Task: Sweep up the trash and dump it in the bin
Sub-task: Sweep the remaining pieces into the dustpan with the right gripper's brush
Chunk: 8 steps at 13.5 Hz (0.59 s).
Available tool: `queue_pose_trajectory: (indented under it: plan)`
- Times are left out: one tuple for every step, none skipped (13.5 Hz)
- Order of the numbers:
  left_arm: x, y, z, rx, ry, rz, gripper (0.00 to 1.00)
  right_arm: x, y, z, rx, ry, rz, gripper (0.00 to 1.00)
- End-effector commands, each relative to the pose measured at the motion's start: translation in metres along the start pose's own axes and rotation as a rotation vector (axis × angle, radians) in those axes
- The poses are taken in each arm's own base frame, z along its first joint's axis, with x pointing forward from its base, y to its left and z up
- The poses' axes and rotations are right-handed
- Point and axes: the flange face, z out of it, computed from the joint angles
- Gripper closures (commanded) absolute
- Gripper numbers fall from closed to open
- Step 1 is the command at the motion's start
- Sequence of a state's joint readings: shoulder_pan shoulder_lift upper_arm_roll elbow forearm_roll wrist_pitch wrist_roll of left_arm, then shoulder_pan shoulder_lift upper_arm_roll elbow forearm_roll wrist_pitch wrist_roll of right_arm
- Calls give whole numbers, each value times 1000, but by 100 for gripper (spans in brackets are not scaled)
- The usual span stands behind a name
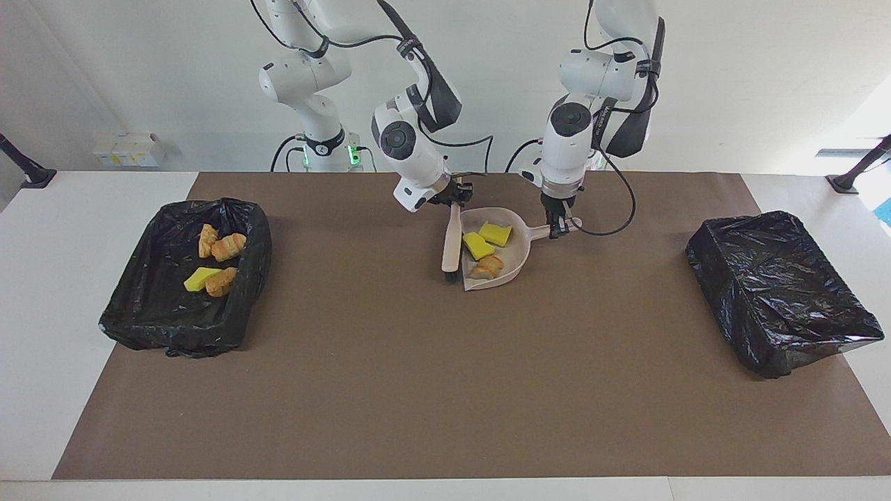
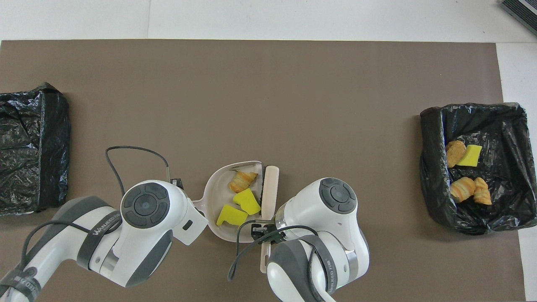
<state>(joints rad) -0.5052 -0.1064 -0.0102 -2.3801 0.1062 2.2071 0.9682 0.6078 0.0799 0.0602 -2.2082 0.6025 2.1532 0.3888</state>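
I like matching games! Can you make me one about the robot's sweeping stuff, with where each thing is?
Things:
1. dustpan
2. brush
3. open bin
4. covered bin

Places or states:
A. lies beside the dustpan, handle at the right gripper
B. wrapped over in black plastic, at the left arm's end of the table
C. holds two yellow scraps and one tan scrap
D. holds four scraps, at the right arm's end of the table

Pairs: 1-C, 2-A, 3-D, 4-B
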Motion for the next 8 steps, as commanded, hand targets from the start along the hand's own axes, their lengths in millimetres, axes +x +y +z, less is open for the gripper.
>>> queue_pose_trajectory:
  plan:
    - [-18,-6,7,63,33,-39,100,1,-5,-14,-29,-17,-14,100]
    - [-19,-7,7,66,34,-40,100,0,-6,-27,-89,1,-14,100]
    - [-26,-13,7,66,40,-43,100,0,-6,-42,-168,8,-27,100]
    - [-34,-20,10,54,43,-37,100,0,-6,-61,-224,-4,-26,100]
    - [-41,-25,9,44,65,-45,100,1,0,-80,-277,-9,-33,100]
    - [-46,-28,8,37,83,-46,100,1,10,-104,-337,1,-42,100]
    - [-51,-33,3,39,92,-52,100,-2,18,-120,-388,-6,-38,100]
    - [-56,-40,-3,45,95,-59,100,-9,22,-129,-432,-26,-37,100]
